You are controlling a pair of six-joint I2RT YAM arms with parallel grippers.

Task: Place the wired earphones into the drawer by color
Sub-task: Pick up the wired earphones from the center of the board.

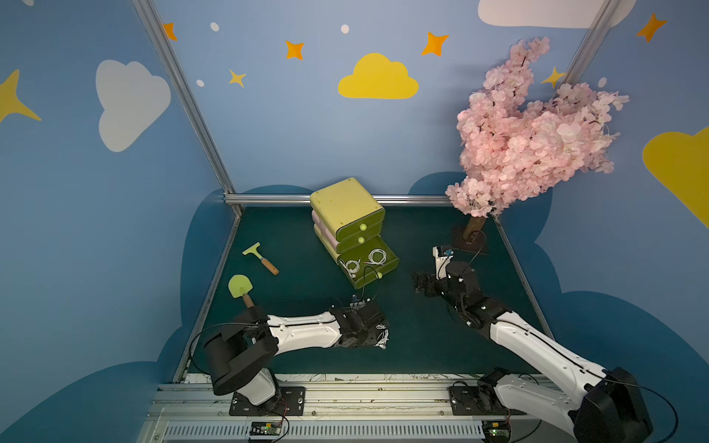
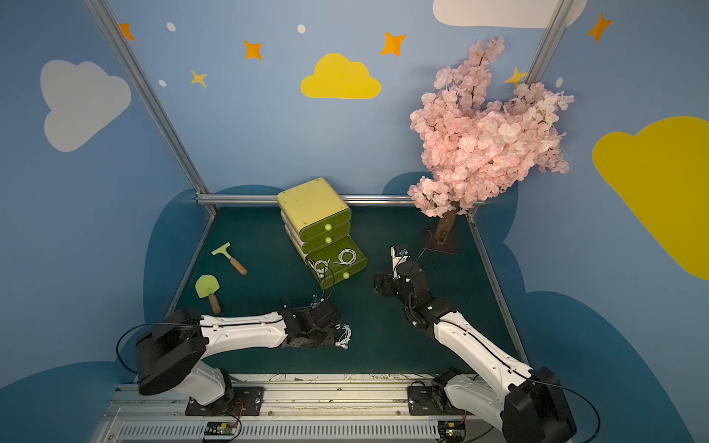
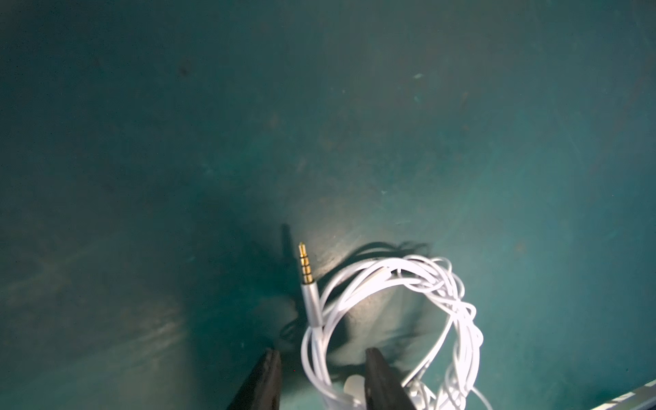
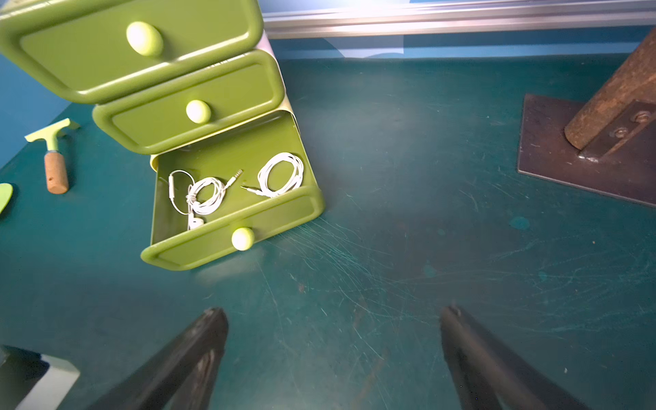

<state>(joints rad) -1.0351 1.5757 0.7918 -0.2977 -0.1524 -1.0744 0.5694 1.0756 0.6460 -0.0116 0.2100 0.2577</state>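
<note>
White earphones point(image 3: 401, 269) between parted left gripper point(image 3: 321, 353) jaws; forearm point(image 1: 303, 331) low, level.

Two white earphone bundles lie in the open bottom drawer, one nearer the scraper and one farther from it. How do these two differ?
The nearer bundle is loose: one cord loop strays out, and an earbud lies by the front wall of the drawer. The farther bundle is a neat round coil, with no earbud showing outside it. Both are white, lie flat in the drawer, and show a plug sticking out.
</note>
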